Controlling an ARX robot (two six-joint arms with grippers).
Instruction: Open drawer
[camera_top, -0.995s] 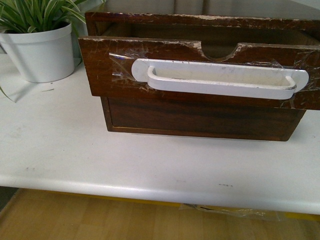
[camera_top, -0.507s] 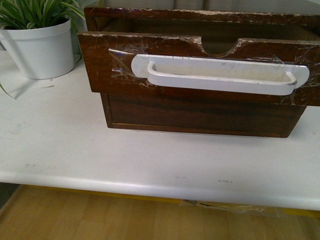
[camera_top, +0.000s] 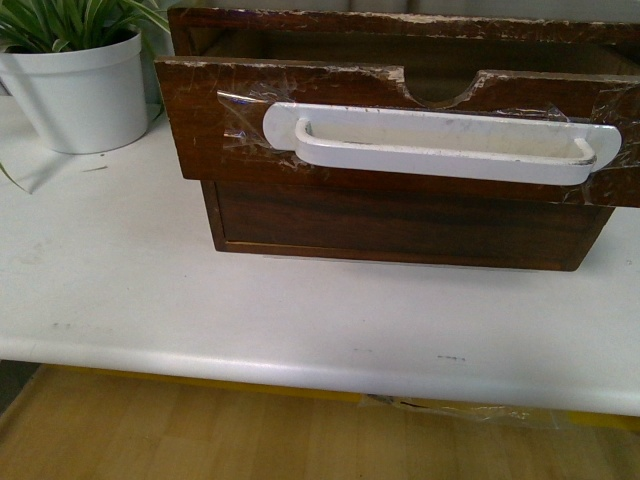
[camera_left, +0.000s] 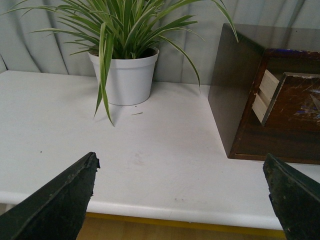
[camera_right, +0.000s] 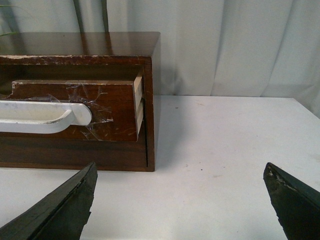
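Note:
The drawer (camera_top: 210, 130) is the upper one of a dark wooden box on the white table (camera_top: 120, 290). Its front stands pulled out past the plain lower front (camera_top: 400, 225). A long white bar handle (camera_top: 440, 145) is taped on it, below a half-round notch (camera_top: 442, 92). The drawer also shows in the right wrist view (camera_right: 117, 107) and at the edge of the left wrist view (camera_left: 297, 107). My left gripper (camera_left: 182, 197) is open, back from the box's left side. My right gripper (camera_right: 180, 200) is open, back from the box's right corner. Neither arm shows in the front view.
A white pot with a green striped plant (camera_top: 85, 85) stands on the table left of the box, also in the left wrist view (camera_left: 125, 75). The table's front edge (camera_top: 300, 375) runs below, with wooden floor beneath. A grey curtain (camera_right: 230, 45) hangs behind.
In the front view the box and pot sit slightly higher in the picture than one second ago. The drawer stays pulled out by the same amount.

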